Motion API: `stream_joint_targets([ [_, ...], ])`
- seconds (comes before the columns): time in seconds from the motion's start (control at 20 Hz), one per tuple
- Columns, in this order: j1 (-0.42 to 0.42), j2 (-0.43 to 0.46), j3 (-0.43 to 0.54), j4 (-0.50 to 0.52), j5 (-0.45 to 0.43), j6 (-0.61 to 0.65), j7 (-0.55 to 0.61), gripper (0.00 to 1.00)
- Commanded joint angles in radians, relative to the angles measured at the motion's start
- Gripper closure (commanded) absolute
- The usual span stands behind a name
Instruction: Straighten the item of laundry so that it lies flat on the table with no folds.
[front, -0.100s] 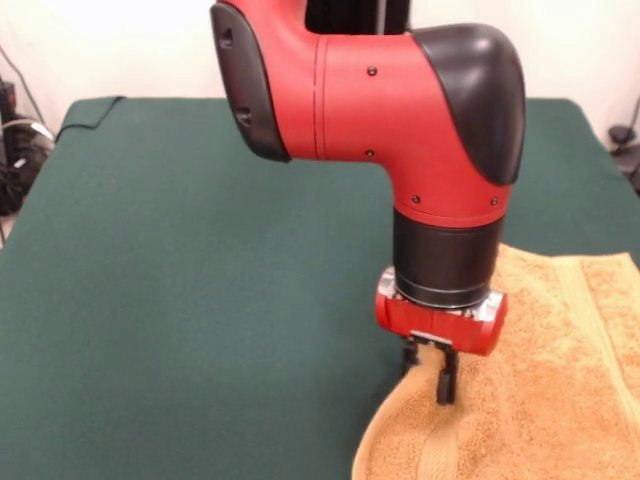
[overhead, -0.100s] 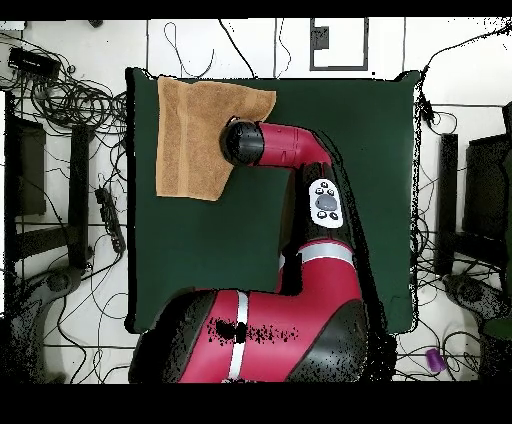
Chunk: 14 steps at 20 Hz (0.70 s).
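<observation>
The item of laundry (front, -0.100s: 540, 380), an orange-tan terry towel with a woven band, lies at the lower right of the front view on the dark green table (front, -0.100s: 200, 260). Its left edge is raised into a rounded fold. My gripper (front, -0.100s: 431, 374) points straight down at that edge and is shut on a pinch of the fabric that rises between the fingers. From overhead, the towel (overhead, -0.100s: 190, 140) lies in the upper left corner of the table (overhead, -0.100s: 200, 250). Its right edge runs under the arm's black wrist (overhead, -0.100s: 243, 142), which hides the gripper.
The towel reaches close to the table's top and left edges in the overhead view. The red arm (overhead, -0.100s: 300, 200) crosses the middle of the table. Cables and black equipment (overhead, -0.100s: 60, 110) lie on the floor to the left, and more equipment (overhead, -0.100s: 480, 200) stands to the right.
</observation>
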Motion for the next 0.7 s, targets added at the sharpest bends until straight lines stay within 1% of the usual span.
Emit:
stream_joint_targets([
  [0.05, 0.058, 0.081, 0.08, 0.089, 0.0, -0.03, 0.087, 1.0],
  [0.4, 0.059, 0.087, 0.076, 0.08, 0.007, -0.004, 0.081, 1.0],
  [0.45, 0.06, 0.086, 0.075, 0.081, 0.006, -0.014, 0.085, 0.0],
  [0.7, 0.061, 0.089, 0.072, 0.068, 0.006, 0.014, 0.075, 0.0],
])
